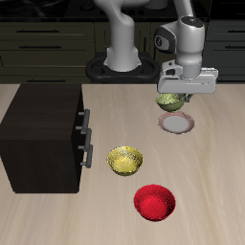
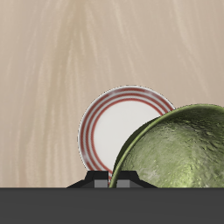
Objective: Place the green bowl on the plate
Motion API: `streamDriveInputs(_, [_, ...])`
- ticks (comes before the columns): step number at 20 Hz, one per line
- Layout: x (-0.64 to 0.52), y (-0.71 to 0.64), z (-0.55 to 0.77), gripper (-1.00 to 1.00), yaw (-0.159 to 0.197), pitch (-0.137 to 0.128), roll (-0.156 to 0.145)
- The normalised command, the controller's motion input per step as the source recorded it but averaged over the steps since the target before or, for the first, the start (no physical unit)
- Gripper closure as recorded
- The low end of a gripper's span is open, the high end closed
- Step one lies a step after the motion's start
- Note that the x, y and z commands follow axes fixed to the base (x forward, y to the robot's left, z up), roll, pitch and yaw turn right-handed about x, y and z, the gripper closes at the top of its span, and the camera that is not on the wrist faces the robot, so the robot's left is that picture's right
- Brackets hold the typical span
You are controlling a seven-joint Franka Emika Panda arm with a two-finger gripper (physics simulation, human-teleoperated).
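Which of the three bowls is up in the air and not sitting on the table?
The green bowl, held by the gripper above the plate. The yellow bowl and the red bowl sit on the table.

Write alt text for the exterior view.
The end effector holds the green bowl in the air just above the plate. Nearer the table's front edge sit a yellow bowl and a red bowl, beside a dark cabinet.

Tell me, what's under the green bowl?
Below the lifted olive-green round bowl sits the flat white plate with its pinkish rim. The bowl hides part of the plate.
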Motion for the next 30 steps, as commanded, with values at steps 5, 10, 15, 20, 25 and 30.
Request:
streamDriveInputs(5, [0.10,0.01,-0.24,1.00,0.006,0.030,-0.008])
streamDriveInputs(10, [0.08,0.02,-0.18,1.00,0.023,0.026,0.014])
streamDriveInputs(15, [0.12,0.05,-0.30,1.00,0.011,0.079,0.001])
streamDriveInputs(20, [0.13,-0.05,-0.18,1.00,0.020,0.047,-0.001])
streamDriveInputs(25, [-0.02,0.04,-0.14,-1.00,0.018,0.013,0.049])
streamDriveInputs(30, [-0.12,0.10,0.11,-1.00,-0.004,-0.001,0.046])
